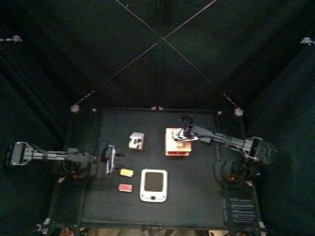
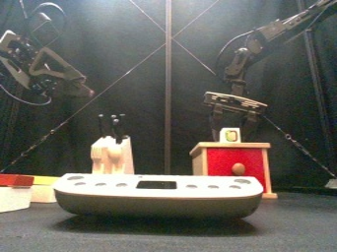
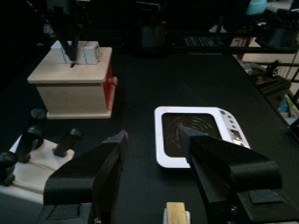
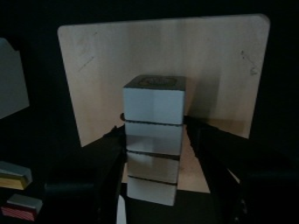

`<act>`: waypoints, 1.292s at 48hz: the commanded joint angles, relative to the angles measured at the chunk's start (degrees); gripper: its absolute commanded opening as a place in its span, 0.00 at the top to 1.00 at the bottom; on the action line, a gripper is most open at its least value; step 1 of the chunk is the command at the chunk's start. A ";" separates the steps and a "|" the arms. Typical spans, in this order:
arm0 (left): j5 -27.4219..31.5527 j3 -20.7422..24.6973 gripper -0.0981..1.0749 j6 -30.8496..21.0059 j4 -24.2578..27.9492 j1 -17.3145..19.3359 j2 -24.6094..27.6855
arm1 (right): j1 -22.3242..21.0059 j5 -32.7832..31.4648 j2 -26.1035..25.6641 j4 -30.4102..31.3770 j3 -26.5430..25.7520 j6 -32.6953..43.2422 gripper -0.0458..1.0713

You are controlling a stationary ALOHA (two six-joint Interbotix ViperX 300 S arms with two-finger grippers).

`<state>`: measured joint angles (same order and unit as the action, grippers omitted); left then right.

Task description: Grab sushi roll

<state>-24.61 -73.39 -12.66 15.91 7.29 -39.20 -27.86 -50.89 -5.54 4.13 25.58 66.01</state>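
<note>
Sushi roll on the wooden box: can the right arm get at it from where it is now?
Probably yes. The right gripper hangs just above the roll on the box, its jaws open to either side, and the roll shows between them.

Overhead, table-level front and both wrist views share the wooden box (image 1: 181,145).

Open table (image 1: 197,189) lies right of the white tray (image 1: 154,184).
</note>
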 commanded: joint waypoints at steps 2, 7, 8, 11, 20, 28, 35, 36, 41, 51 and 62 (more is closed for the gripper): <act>-0.26 0.70 0.18 0.00 -0.09 0.18 0.09 | 0.00 0.09 -0.79 -0.18 -1.23 -0.09 0.27; -0.26 0.62 0.18 0.00 -0.09 0.18 0.00 | -0.09 0.00 -0.79 -0.44 -1.41 -0.09 0.36; -0.26 0.70 0.18 0.00 -0.09 0.18 0.09 | -0.09 0.00 -0.88 -0.53 -1.41 -0.09 0.37; -0.26 0.70 0.18 0.00 -0.09 0.18 0.00 | -0.18 -0.18 -0.97 -0.70 -1.67 -0.09 0.42; -0.26 0.62 0.18 0.00 -0.09 0.18 0.09 | -0.18 -0.70 -1.93 -0.79 -2.37 -0.09 0.48; -0.26 0.62 0.18 0.00 -0.09 0.18 0.00 | -0.09 -0.62 -2.64 -0.79 -2.46 -0.09 0.48; -0.26 0.62 0.18 0.00 -0.09 0.18 0.00 | -0.09 -0.62 -2.72 -0.79 -2.46 -0.09 0.48; -0.26 0.62 0.18 0.00 -0.18 0.18 0.09 | -0.09 -0.62 -2.72 -0.79 -2.46 -0.09 0.48; -0.26 0.62 0.18 0.00 -0.09 0.18 0.00 | -0.18 -0.44 -2.64 -0.70 -2.46 -0.09 0.48; -0.26 0.62 0.18 0.00 -0.09 0.18 0.00 | -0.09 -0.44 -2.72 -0.79 -2.20 -0.09 0.48; -0.26 0.62 0.18 0.00 -0.09 0.18 0.00 | 0.09 -0.35 -2.55 -0.79 -2.46 -0.09 0.48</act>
<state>-24.61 -73.48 -12.66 15.82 7.29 -39.29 -27.86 -51.50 -6.15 3.34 24.61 66.01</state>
